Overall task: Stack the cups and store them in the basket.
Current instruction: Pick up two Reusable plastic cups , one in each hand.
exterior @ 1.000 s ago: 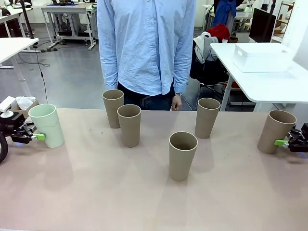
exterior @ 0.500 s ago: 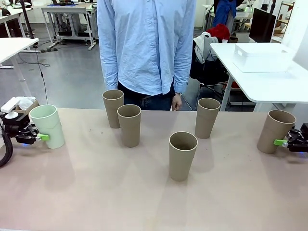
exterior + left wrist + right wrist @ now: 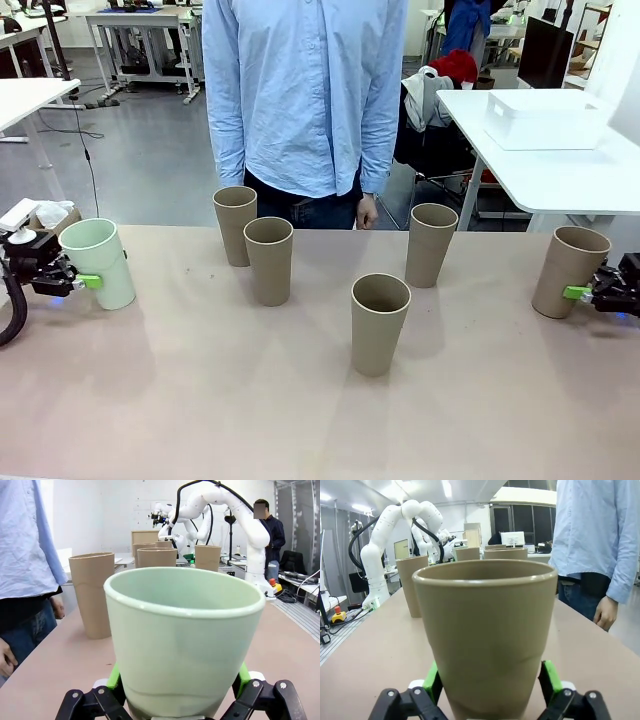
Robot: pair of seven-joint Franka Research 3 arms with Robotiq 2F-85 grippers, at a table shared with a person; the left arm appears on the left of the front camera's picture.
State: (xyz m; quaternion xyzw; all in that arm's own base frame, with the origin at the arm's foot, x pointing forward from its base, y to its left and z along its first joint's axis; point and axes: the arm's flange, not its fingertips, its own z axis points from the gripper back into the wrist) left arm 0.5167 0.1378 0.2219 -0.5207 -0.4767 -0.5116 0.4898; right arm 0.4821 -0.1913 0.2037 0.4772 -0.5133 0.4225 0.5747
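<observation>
Front view: left gripper pads flank the mint cup, clamping indeterminable; right gripper stands spread about a tan cup; four further cups stand between, person beyond.

From the near edge of the table, the front camera faces the person at the far edge. Wrist cameras sit low at the table's ends, facing inward, close behind the mint cup and a tan cup. All three views share the middle cups.
</observation>
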